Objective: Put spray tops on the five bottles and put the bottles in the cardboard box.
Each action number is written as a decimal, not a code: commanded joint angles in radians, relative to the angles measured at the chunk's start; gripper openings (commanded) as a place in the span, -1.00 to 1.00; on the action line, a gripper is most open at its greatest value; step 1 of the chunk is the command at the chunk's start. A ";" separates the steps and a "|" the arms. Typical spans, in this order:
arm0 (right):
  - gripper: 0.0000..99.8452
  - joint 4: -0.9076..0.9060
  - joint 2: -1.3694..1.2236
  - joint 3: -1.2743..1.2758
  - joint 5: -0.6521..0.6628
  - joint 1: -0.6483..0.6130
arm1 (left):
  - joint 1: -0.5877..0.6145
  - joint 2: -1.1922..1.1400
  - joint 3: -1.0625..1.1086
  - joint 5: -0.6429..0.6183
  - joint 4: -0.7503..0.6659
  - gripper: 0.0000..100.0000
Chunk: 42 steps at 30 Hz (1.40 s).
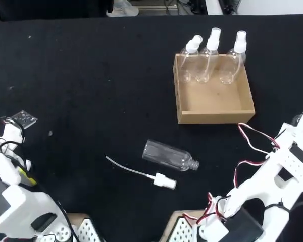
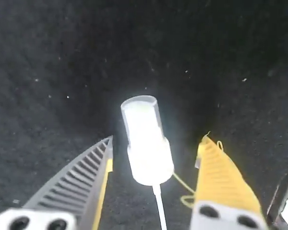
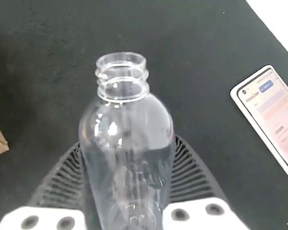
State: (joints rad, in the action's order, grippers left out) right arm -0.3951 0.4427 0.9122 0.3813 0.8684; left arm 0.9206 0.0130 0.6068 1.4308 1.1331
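Two sets of fingers, only the right occupied. Left fingers point(image 2: 86, 177): apart, one either side of a spray top point(image 2: 145, 139), a dark gap showing on each flank. The top's thin tube runs back between them toward the wrist; whether anything bears on it lower down cannot be told. Right fingers point(image 3: 192, 167): closed against the lower body of an uncapped bottle point(image 3: 122, 81), its open neck pointing away from the wrist, with the black surface point(image 3: 48, 38) beyond and a phone point(image 3: 271, 115) lying off to one side. Further out, high view: one lying bottle point(image 1: 169, 155), clear, no top, on its side near mid-surface; one loose spray top point(image 1: 164, 180), tube trailing, just beside that bottle but apart from it. Cardboard box point(image 1: 214, 117): three capped bottles point(image 1: 208, 60) ranged along its far wall. Step in hand, by judgement: fitting a top to the fourth bottle, with three of five done and boxed. Next move calls for closing the left fingers on the spray top, lining the tube up with the open neck, feeding it in, then seating the collar squarely. The slim tube is likely to catch on the rim if the two are off axis.
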 commanded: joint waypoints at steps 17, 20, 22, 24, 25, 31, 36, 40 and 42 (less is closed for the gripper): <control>-0.98 0.031 0.054 -0.008 0.012 -0.002 | -0.024 -0.158 -0.383 -0.005 0.356 -0.94; -0.98 0.031 0.054 -0.008 0.005 0.002 | -0.027 -0.132 -0.423 -0.006 0.456 -0.94; -0.98 0.035 0.054 -0.008 0.003 0.003 | -0.027 -0.071 -0.424 -0.006 0.516 -0.94; -0.98 0.083 0.045 -0.001 -0.035 0.000 | -0.038 0.026 -0.403 -0.018 0.559 -0.94; -0.98 0.126 0.045 0.018 -0.075 -0.003 | -0.064 0.087 -0.383 -0.044 0.571 -0.94; -0.98 0.450 0.045 0.197 -0.135 -0.066 | -0.326 0.549 -0.151 -0.420 0.497 -0.94; -0.98 0.686 0.045 0.291 -0.143 -0.066 | -0.647 0.899 -0.091 -0.821 0.427 -0.94; -0.98 0.752 0.044 0.292 -0.144 -0.071 | -0.921 0.990 -0.093 -1.109 0.322 -0.94; -0.98 0.778 0.044 0.292 -0.146 -0.074 | -1.023 0.990 -0.081 -1.247 0.227 -0.94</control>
State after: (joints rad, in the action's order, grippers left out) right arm 0.3230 0.4427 1.2160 0.2432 0.8163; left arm 0.1289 0.9551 0.5194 0.4749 1.5090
